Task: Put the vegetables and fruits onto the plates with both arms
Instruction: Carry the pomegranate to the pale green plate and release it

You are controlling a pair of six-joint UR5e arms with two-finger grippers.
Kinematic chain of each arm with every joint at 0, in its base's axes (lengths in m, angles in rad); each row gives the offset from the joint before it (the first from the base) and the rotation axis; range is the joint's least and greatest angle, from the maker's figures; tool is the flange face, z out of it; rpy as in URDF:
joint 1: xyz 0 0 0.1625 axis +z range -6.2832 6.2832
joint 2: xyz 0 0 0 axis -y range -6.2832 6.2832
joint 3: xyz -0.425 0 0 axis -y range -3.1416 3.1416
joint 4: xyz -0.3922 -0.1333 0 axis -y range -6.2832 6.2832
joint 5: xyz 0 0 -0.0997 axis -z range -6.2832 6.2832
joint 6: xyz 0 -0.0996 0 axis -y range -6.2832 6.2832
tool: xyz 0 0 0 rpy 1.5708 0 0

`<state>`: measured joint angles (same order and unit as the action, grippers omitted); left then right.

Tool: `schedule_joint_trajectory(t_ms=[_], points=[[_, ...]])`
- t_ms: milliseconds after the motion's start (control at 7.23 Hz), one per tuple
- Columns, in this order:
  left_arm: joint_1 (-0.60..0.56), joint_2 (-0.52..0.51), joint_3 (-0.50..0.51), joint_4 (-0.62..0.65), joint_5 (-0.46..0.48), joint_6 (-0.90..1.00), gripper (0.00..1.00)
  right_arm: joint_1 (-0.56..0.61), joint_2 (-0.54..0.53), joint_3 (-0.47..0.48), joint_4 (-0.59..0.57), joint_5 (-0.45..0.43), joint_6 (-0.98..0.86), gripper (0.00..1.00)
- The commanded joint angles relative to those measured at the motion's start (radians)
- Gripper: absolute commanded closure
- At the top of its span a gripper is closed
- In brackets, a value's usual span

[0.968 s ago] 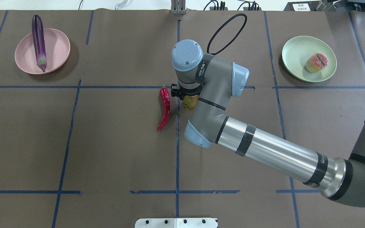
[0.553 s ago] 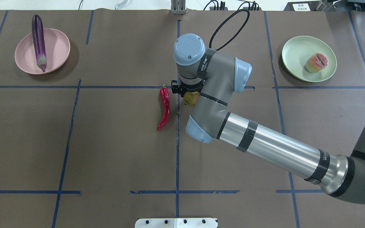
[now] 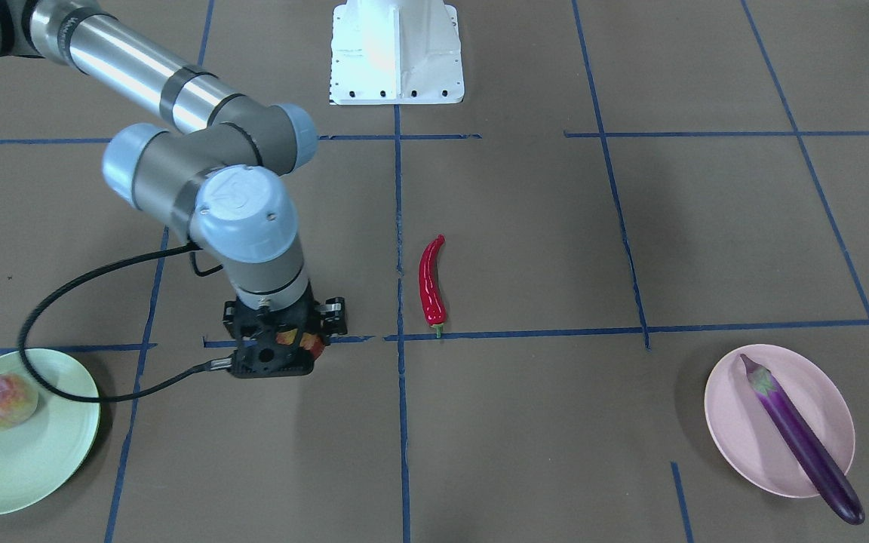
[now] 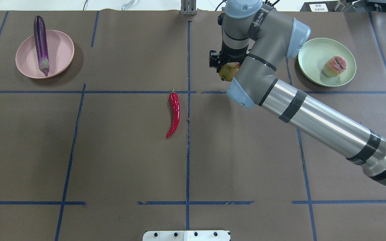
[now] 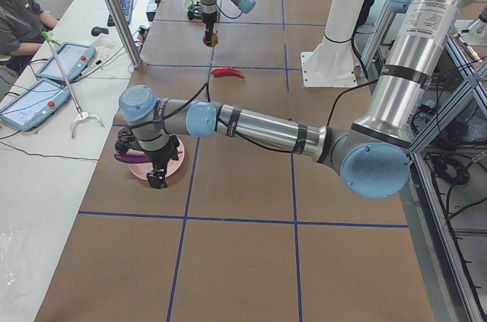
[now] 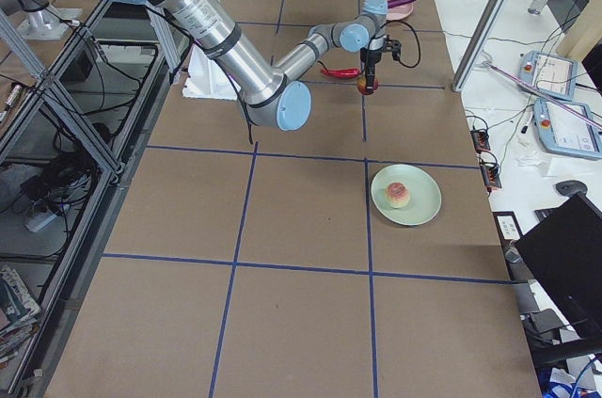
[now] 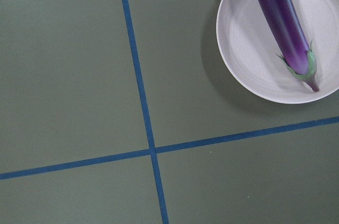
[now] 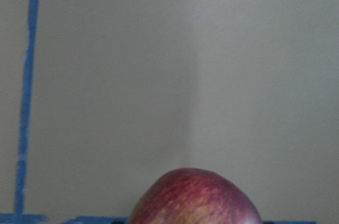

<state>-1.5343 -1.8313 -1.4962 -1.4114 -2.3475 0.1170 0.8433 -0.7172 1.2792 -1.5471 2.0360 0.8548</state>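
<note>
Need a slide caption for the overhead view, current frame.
Right gripper holds apple between chili and green plate, where peach sits; eggplant lies across pink plate.

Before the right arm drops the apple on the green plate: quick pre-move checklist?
1. Grip: ok. The right end effector is shut on the apple, clear of the table.
2. Room on green plate: ok. The peach sits on the side away from the arm; the near half is bare.
3. Path to plate: ok. Nothing lies on the table between.
4. Chili: not ok. On the table, on no plate.
5. Eggplant: ok. On the pink plate, one end overhanging the rim.
6. Left end effector: open; only the side view shows it.
</note>
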Motion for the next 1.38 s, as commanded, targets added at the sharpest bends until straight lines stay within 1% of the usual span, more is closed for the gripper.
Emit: schedule_joint_trajectory(t_ms=[0,138,276,415,553,691,829,968,1106,1244], points=[[-0.001,0.05,-0.005,-0.006,-0.004,0.003,0.0,0.149,-0.094,-0.003,0.001,0.081,-0.258,1.0],[0.0,0.069,-0.028,-0.021,-0.006,-0.005,0.0,0.196,-0.141,-0.01,0.005,0.085,-0.372,1.0],[0.0,0.067,-0.032,-0.032,-0.006,-0.025,0.0,0.238,-0.159,-0.038,0.009,0.102,-0.458,1.0],[0.0,0.067,-0.032,-0.035,-0.007,-0.025,0.0,0.25,-0.16,-0.1,0.037,0.104,-0.506,1.0],[0.0,0.067,-0.035,-0.035,-0.007,-0.025,0.0,0.252,-0.163,-0.191,0.155,0.098,-0.513,1.0],[0.0,0.067,-0.035,-0.035,-0.007,-0.025,0.0,0.26,-0.198,-0.237,0.233,0.095,-0.532,1.0],[0.0,0.067,-0.035,-0.035,-0.007,-0.025,0.0,0.267,-0.203,-0.239,0.234,0.093,-0.555,0.99],[0.002,0.066,-0.035,-0.035,-0.007,-0.027,0.0,0.269,-0.22,-0.239,0.236,0.093,-0.568,0.94],[0.003,0.067,-0.035,-0.035,-0.007,-0.027,0.0,0.267,-0.22,-0.239,0.236,0.093,-0.568,0.32],[0.003,0.066,-0.035,-0.035,-0.007,-0.027,0.0,0.266,-0.219,-0.235,0.239,0.095,-0.571,0.0]])
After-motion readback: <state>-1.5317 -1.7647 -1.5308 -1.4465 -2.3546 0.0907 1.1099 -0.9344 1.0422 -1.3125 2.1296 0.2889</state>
